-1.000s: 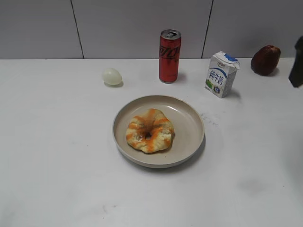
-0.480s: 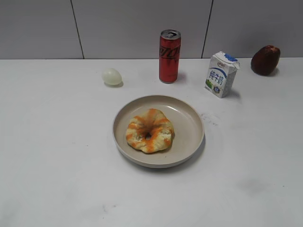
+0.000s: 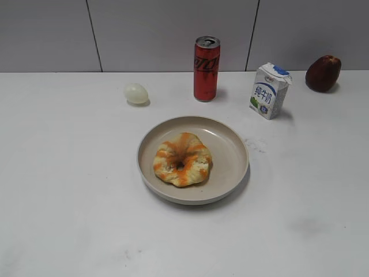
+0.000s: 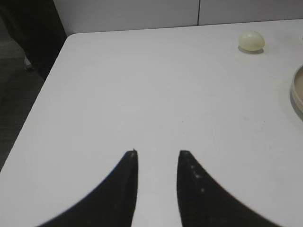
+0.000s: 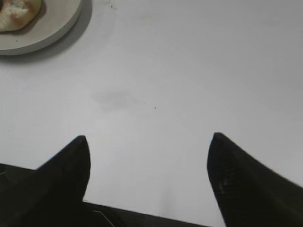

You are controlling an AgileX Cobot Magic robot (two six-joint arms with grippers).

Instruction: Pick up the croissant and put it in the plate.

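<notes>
The croissant (image 3: 182,160) lies inside the plate (image 3: 230,138), slightly left of the plate's centre, so the placement looks complete. The pastry appears light, soft and easily crushed; a gentle pinch across the ring wall, one finger through the centre hole, would probably hold it best.

The left gripper (image 4: 157,153) hangs empty over bare table left of the plate, jaws only narrowly parted. The right gripper (image 5: 149,138) is empty, jaws spread wide, over the table on the plate's near right.

Only the exterior view shows the can (image 3: 206,68), milk carton (image 3: 269,90) and dark red fruit (image 3: 323,73) behind the plate; neither gripper appears there. The egg (image 4: 251,40) shows in the left wrist view too.
</notes>
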